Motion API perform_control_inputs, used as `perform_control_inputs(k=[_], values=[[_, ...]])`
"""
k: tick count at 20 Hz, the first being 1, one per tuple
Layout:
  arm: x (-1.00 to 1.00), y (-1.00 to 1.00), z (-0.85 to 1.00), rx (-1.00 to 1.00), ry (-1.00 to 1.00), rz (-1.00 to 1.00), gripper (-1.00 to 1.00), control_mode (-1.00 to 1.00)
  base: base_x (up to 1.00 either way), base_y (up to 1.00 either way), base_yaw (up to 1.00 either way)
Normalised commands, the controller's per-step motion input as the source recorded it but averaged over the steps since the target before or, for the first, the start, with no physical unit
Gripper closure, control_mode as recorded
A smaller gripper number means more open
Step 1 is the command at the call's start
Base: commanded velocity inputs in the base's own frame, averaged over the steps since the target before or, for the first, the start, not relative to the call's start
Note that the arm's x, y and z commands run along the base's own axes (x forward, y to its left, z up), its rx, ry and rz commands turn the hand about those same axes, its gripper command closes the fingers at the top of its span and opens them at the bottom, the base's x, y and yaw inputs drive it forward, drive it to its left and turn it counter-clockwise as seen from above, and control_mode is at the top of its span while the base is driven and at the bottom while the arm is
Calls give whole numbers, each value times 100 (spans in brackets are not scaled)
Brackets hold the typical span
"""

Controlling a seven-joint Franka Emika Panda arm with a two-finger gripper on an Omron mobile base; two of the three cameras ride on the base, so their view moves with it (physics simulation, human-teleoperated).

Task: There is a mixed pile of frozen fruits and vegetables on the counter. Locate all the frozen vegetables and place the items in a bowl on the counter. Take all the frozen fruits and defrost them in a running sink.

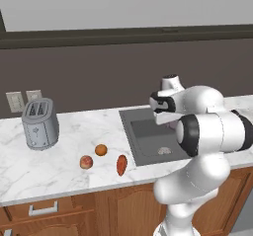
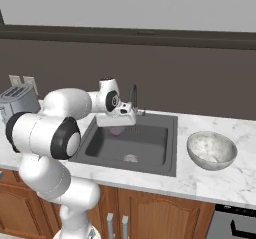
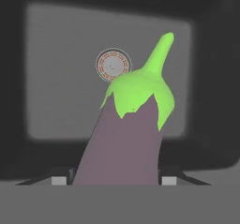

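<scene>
Gripper (image 3: 112, 178) pinching the eggplant (image 3: 124, 138) above the sink (image 2: 150, 133) — looks mid-basin, hard to judge — so keep the grip, stay high, carry right, release inside the bowl (image 2: 197, 155).

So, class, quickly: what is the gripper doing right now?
Gripper: shut on the purple eggplant with a green cap, above the dark grey sink.
</scene>
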Motion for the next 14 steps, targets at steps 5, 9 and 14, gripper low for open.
perform_control_inputs(k=[5, 9, 14], values=[[0, -55, 6, -1, 0, 0, 100, -100, 0, 0, 0], [0, -53, 7, -2, 0, 0, 100, -100, 0, 0, 0], [0, -52, 8, -2, 0, 0, 100, -100, 0, 0, 0]])
